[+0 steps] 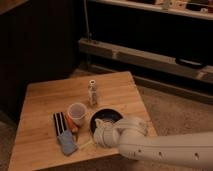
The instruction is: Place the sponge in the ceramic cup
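The light-blue sponge [66, 144] lies flat near the front left of the wooden table [45, 95], touching the end of a black-and-white striped flat piece [61, 124]. The small white ceramic cup [77, 112] stands upright just behind and to the right of it, and looks empty. My white arm comes in from the lower right. Its gripper [100, 136] end sits at the table's front edge, right of the sponge, over the near rim of the black bowl [107, 116]. The gripper holds nothing.
A slim clear shaker bottle [92, 93] stands behind the cup. An orange piece [73, 125] lies between the striped piece and the cup. Dark cabinets and a low shelf stand behind the table, with carpeted floor to the right.
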Controlling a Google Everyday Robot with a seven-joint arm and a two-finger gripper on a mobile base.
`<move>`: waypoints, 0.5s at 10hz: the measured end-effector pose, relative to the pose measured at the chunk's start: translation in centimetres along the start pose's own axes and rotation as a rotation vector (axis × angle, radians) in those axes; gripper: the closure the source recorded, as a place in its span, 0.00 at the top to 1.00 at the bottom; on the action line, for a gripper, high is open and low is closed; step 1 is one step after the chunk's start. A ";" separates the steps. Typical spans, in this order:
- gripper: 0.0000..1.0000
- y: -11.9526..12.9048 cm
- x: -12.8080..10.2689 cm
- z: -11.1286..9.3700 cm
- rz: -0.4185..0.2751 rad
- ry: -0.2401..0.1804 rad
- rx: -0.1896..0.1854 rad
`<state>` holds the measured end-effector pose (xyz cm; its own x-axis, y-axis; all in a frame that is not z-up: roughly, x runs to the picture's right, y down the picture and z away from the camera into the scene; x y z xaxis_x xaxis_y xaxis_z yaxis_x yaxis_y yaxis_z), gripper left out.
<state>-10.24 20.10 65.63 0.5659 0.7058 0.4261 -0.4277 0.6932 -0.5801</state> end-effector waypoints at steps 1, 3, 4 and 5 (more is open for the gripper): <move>0.80 0.4 -0.5 1.2 -0.020 -0.027 -0.013; 0.80 1.4 -1.5 3.5 -0.065 -0.055 -0.030; 0.80 1.5 -1.5 4.4 -0.077 -0.032 -0.019; 0.80 1.6 -1.5 5.2 -0.082 -0.006 -0.010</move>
<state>-15.42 20.94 67.64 0.5944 0.6477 0.4767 -0.3733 0.7473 -0.5498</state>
